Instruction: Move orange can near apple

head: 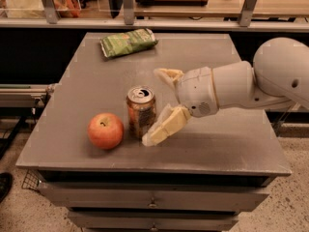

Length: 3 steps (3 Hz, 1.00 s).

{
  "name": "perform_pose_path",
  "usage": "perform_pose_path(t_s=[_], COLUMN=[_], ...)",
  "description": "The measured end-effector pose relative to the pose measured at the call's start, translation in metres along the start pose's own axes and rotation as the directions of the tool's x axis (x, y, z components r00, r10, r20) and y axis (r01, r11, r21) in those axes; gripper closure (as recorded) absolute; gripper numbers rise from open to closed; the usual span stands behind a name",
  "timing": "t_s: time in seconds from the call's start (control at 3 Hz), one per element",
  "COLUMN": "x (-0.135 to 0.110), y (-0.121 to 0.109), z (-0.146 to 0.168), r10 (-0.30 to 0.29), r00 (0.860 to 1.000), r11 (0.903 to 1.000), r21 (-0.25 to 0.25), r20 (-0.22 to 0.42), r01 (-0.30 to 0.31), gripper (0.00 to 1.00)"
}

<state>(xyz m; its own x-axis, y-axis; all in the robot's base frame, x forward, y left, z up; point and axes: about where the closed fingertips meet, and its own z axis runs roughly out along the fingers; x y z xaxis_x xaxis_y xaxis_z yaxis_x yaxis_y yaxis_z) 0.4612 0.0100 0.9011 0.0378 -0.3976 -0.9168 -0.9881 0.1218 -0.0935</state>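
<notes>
The orange can [140, 111] stands upright on the grey table [227, 144], silver top and pull tab showing. The red-orange apple [105, 130] sits just left of it, a small gap between them. My gripper [161, 105] is just right of the can, fingers spread wide: one pale finger [165, 126] reaches down toward the can's base on the near side, the other finger [167, 75] is behind and to the right. The fingers stand apart from the can.
A green crinkled snack bag [128, 42] lies at the table's far left. My white arm [251, 83] comes in from the right. A shelf with rails [193, 13] runs behind the table. Drawers [154, 202] sit below the front edge.
</notes>
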Motion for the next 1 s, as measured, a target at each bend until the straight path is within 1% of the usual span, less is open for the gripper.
perform_pose_path(t_s=[0.33,0.67,1.0], x=[0.002,0.012,-0.005], y=[-0.008,-0.039,-0.064], z=[-0.009,-0.045,-0.076], r10=[-0.017,-0.029,-0.062], r00=[1.000,0.998,0.997], r11=[0.9995,0.9955,0.9848], r21=[0.025,0.088,0.159], r20=[-0.019,-0.059,-0.054], r01=[0.018,0.034,0.069], gripper=[0.00,0.00,0.00])
